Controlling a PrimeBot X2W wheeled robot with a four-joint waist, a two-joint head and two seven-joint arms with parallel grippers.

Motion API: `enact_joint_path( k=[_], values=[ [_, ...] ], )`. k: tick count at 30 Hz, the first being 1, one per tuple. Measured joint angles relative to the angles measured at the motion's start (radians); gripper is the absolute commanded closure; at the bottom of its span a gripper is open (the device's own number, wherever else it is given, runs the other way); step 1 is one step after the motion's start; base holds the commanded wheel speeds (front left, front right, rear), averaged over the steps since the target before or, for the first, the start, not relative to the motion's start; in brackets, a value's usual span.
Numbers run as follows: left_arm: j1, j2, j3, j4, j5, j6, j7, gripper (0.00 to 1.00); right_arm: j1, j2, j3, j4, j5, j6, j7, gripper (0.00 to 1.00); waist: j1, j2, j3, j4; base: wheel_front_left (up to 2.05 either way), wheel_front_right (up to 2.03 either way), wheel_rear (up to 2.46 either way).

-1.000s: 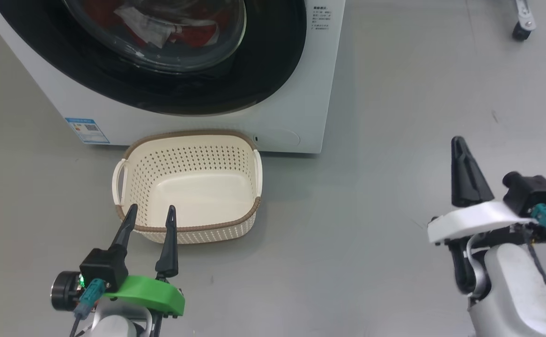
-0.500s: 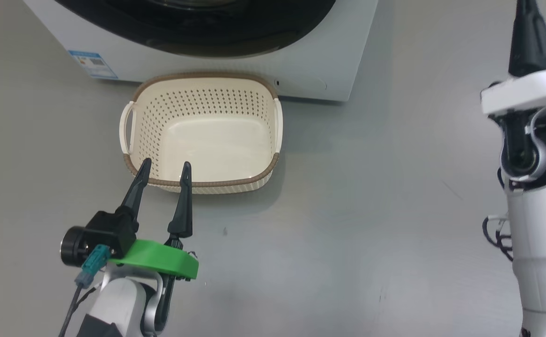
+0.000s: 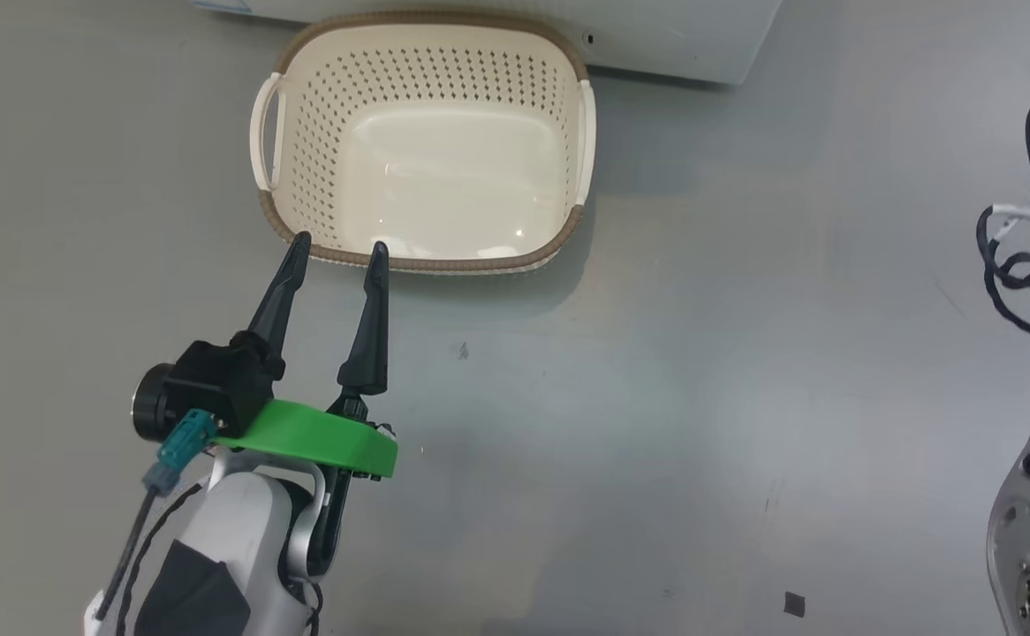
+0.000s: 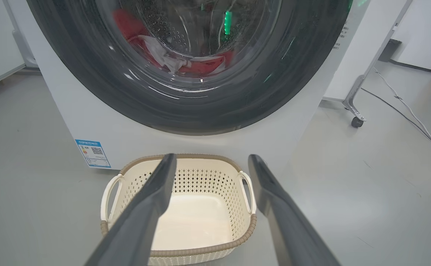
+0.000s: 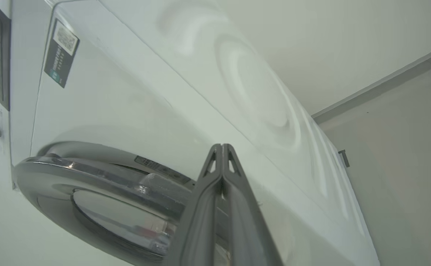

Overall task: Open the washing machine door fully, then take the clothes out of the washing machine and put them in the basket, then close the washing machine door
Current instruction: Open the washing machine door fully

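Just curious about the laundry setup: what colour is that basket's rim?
Brown, on a cream basket; the head view shows it best.

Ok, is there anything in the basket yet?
No, the basket has a bare cream bottom, and the clothes show red behind the glass of the washing machine door.

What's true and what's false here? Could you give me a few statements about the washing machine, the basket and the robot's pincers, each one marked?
1. The basket is empty. True.
2. The door of the washing machine is swung wide open. False: it lies flat across the opening.
3. Red clothes lie inside, behind the door glass. True.
4. The left pincer is shut. False: its fingers stand apart, open.
5. The right pincer grips a red shirt. False: its fingers are pressed together on nothing.
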Motion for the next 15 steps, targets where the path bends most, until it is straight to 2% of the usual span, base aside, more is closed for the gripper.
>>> enact_joint_path(
  k=[4,15],
  values=[
    [-0.009,-0.001,-0.007,-0.009,-0.062,0.008,0.000,0.00,-0.077,0.006,-0.008,0.034,0.068,-0.026,0.068,1.00,0.0000,0.0000,0.039,0.026,0.00,0.00,0.00],
    [-0.035,-0.004,-0.039,0.000,-0.064,0.010,0.000,0.00,-0.238,0.013,-0.035,0.117,0.226,-0.098,0.210,1.00,0.0001,0.0000,0.106,0.094,0.00,0.00,0.00]
  ],
)
